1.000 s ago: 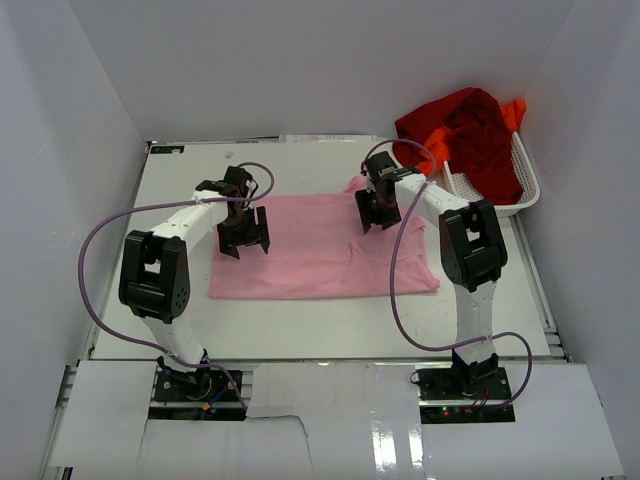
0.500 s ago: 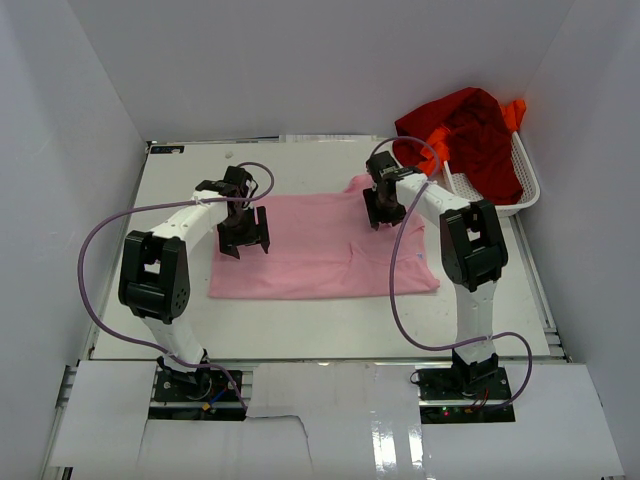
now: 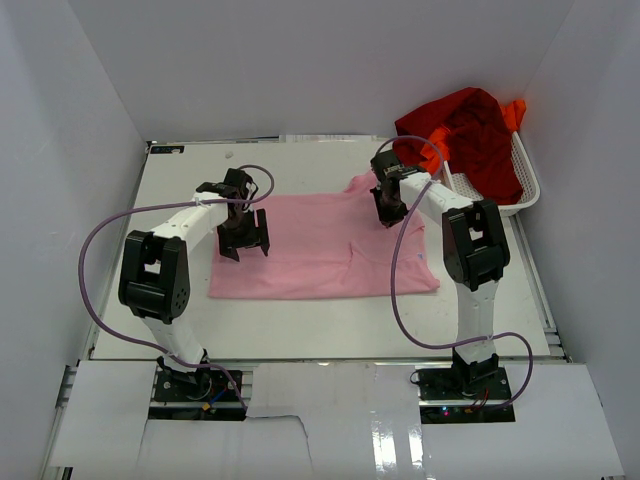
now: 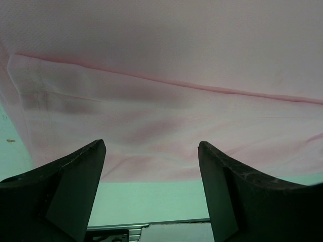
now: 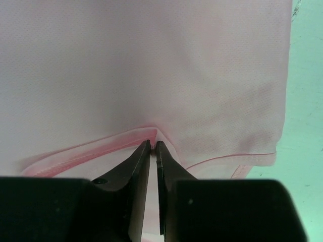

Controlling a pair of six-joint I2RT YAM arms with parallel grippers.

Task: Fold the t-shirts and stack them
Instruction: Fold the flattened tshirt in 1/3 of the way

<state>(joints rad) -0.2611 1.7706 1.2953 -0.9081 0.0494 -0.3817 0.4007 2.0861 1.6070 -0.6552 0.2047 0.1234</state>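
The light pink t-shirt (image 3: 320,250) lies partly folded in the middle of the table. My left gripper (image 3: 243,243) hangs open over its left part; in the left wrist view the left gripper (image 4: 151,151) has its fingers wide apart above the cloth (image 4: 161,75), with nothing between them. My right gripper (image 3: 385,215) is at the shirt's far right corner. The right wrist view shows it (image 5: 153,143) shut, pinching a raised hem fold of the pink cloth (image 5: 151,60). The dark red t-shirt (image 3: 470,130) and the bright orange t-shirt (image 3: 515,112) lie heaped in the basket.
A white mesh basket (image 3: 528,185) stands at the back right of the table, close to the right arm. White walls enclose the table on three sides. Purple cables loop from both arms over the table (image 3: 300,320).
The right gripper's jaws have closed on the pink shirt's hem after shifting slightly toward the back right. The left arm has not moved.
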